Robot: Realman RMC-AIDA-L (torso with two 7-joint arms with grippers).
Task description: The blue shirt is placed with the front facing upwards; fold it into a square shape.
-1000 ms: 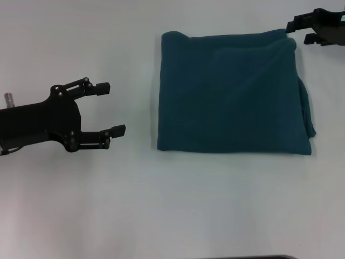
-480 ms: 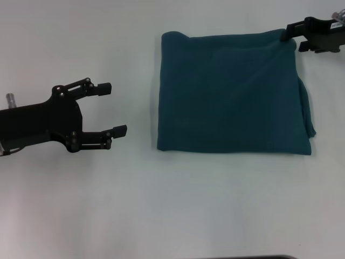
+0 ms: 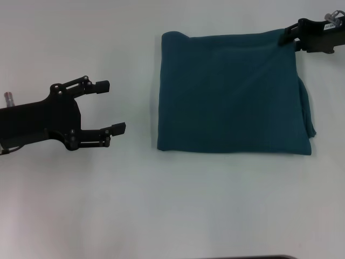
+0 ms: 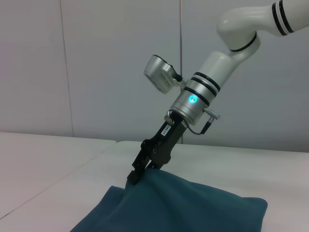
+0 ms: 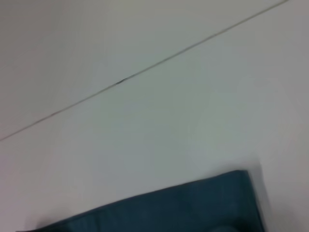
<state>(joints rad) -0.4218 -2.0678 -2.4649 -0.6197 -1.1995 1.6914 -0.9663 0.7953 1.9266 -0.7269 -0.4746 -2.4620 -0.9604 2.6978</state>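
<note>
Teal, the shirt (image 3: 233, 93) lies folded square on the table (image 3: 161, 205), no lettering or label showing. Right gripper (image 3: 288, 36) is closing on its one-o'clock corner. Left gripper (image 3: 110, 108) hovers spread at nine o'clock, apart.

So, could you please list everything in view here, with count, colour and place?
blue shirt: one, dark teal-blue, folded into a rough square, lying right of centre on the table.
table: one, white, under everything.
left gripper: one, black, open, over bare table to the shirt's left, apart from it.
right gripper: one, black on a white-and-silver arm, at the shirt's far right corner, fingertips at the cloth; grip unclear.
</note>
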